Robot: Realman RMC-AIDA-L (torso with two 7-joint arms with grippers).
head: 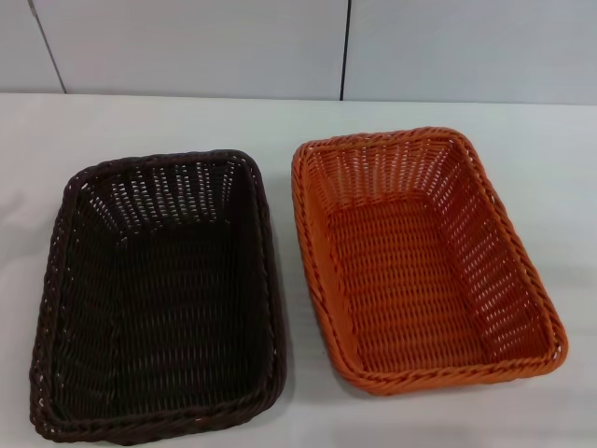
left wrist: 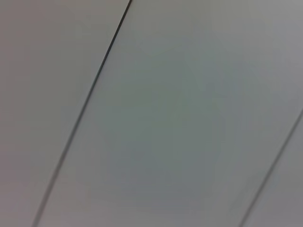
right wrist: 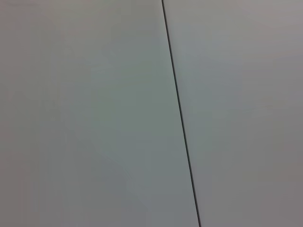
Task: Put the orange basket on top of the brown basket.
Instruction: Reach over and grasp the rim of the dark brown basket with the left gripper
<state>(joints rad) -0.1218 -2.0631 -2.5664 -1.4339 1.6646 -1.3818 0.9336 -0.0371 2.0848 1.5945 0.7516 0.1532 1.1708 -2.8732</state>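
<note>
In the head view the orange basket [head: 420, 261] sits on the white table [head: 298, 121] to the right of centre, empty, its long side running from far to near. The brown basket [head: 159, 299] sits beside it on the left, also empty, a narrow strip of table between their rims. Neither gripper shows in the head view. The left wrist view and the right wrist view show only pale panelled surface with dark seams; no fingers and no basket appear in them.
A pale panelled wall [head: 187, 47] with dark vertical seams stands behind the table. Bare table surface lies beyond the baskets and at the far right [head: 560, 168].
</note>
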